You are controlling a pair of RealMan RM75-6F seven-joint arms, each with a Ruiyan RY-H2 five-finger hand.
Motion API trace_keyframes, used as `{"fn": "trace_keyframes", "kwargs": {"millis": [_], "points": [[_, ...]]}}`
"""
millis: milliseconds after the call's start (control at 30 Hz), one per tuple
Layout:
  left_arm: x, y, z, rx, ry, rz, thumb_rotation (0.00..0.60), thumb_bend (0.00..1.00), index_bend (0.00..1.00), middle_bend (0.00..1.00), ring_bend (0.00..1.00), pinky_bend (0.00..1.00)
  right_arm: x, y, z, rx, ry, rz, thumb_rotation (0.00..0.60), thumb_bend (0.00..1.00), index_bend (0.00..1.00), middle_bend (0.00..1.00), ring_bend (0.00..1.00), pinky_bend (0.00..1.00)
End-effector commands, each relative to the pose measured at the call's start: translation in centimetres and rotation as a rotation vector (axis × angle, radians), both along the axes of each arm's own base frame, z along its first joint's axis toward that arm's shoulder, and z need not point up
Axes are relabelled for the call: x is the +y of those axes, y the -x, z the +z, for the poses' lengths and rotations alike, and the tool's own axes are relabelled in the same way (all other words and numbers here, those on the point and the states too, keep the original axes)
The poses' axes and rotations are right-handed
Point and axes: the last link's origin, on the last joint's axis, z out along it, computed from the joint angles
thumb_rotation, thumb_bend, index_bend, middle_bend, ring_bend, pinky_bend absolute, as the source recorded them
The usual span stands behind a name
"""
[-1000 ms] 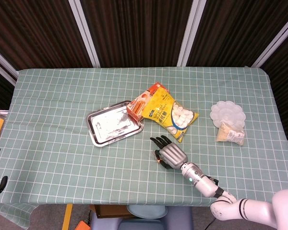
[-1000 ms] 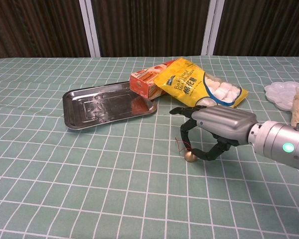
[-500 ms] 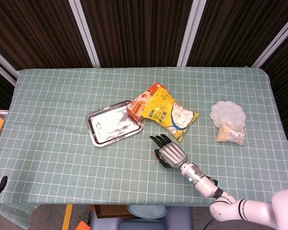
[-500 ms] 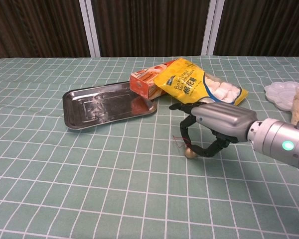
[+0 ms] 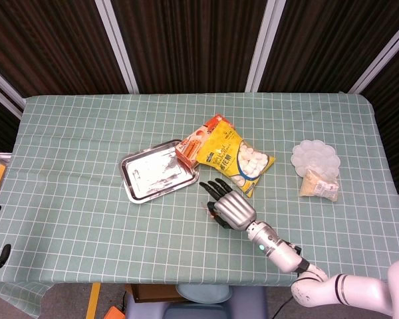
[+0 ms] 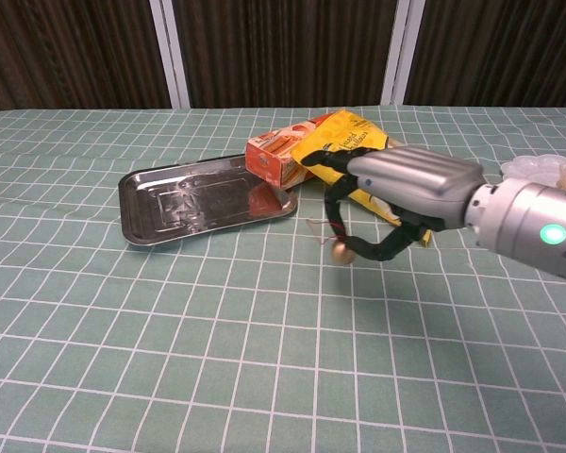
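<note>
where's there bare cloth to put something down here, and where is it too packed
Free: the wide left side of the table beyond the steel tray, the far strip along the back edge, and the gap between the yellow snack bag and the white plate. Crowded: the middle, where tray, orange box and bag touch, with the right hand holding a small bell just in front.

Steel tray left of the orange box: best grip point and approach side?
Take the shiny rectangular steel tray by its raised rim at the left short edge, coming in low from the left. It lies flat, so only the lip offers purchase. The orange box leans over its far right corner, and the right hand, pinching a small gold bell, crowds that side.
</note>
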Motion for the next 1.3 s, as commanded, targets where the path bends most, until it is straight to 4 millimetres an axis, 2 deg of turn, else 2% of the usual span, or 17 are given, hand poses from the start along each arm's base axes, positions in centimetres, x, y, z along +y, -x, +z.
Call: {"fn": "trace_keyframes", "kwargs": {"millis": [33, 167, 367, 433, 533, 600, 733, 867, 1067, 1300], "points": [[-0.1, 0.0, -0.1, 0.002, 0.004, 0.008, 0.600, 0.38, 0.00, 0.00, 0.00, 0.06, 1.3, 0.5, 1.0, -0.066, -0.063, -0.096, 0.600, 0.55, 0.77, 0.12, 0.00, 0.00], [0.0, -0.3, -0.1, 0.011, -0.006, -0.004, 0.600, 0.38, 0.00, 0.00, 0.00, 0.06, 0.3, -1.2, -0.2, -0.071, -0.061, -0.058, 0.600, 0.55, 0.77, 0.12, 0.00, 0.00], [-0.3, -0.1, 0.0, 0.008, -0.001, 0.005, 0.600, 0.38, 0.00, 0.00, 0.00, 0.06, 2.3, 2.4, 1.6, -0.012, -0.031, -0.079, 0.600, 0.55, 0.77, 0.12, 0.00, 0.00], [-0.3, 0.0, 0.0, 0.007, 0.002, 0.013, 0.600, 0.38, 0.00, 0.00, 0.00, 0.06, 2.4, 1.9, 1.4, -0.036, -0.051, -0.084, 0.600, 0.55, 0.77, 0.12, 0.00, 0.00], [-0.2, -0.2, 0.0, 0.009, -0.005, 0.002, 0.600, 0.38, 0.00, 0.00, 0.00, 0.06, 1.6, -0.1, -0.1, -0.069, -0.071, -0.053, 0.600, 0.55, 0.77, 0.12, 0.00, 0.00], [-0.2, -0.4, 0.0, 0.012, -0.010, -0.005, 0.600, 0.38, 0.00, 0.00, 0.00, 0.06, 1.2, -0.5, -0.7, -0.072, -0.074, -0.050, 0.600, 0.55, 0.77, 0.12, 0.00, 0.00], [-0.3, -0.4, 0.0, 0.013, -0.013, -0.007, 0.600, 0.38, 0.00, 0.00, 0.00, 0.06, 1.0, -0.4, -0.9, -0.065, -0.073, -0.055, 0.600, 0.55, 0.77, 0.12, 0.00, 0.00], [-0.2, -0.1, 0.0, 0.012, -0.006, 0.009, 0.600, 0.38, 0.00, 0.00, 0.00, 0.06, 1.4, 1.1, -0.9, -0.041, -0.071, -0.078, 0.600, 0.55, 0.77, 0.12, 0.00, 0.00], [-0.2, -0.2, -0.2, 0.013, -0.004, 0.002, 0.600, 0.38, 0.00, 0.00, 0.00, 0.06, 0.5, 1.4, -2.0, -0.039, -0.087, -0.106, 0.600, 0.55, 0.77, 0.12, 0.00, 0.00], [-0.1, -0.1, -0.3, 0.013, 0.004, 0.012, 0.600, 0.38, 0.00, 0.00, 0.00, 0.06, 0.6, 1.7, -3.1, -0.022, -0.094, -0.098, 0.600, 0.55, 0.76, 0.12, 0.00, 0.00]]}}
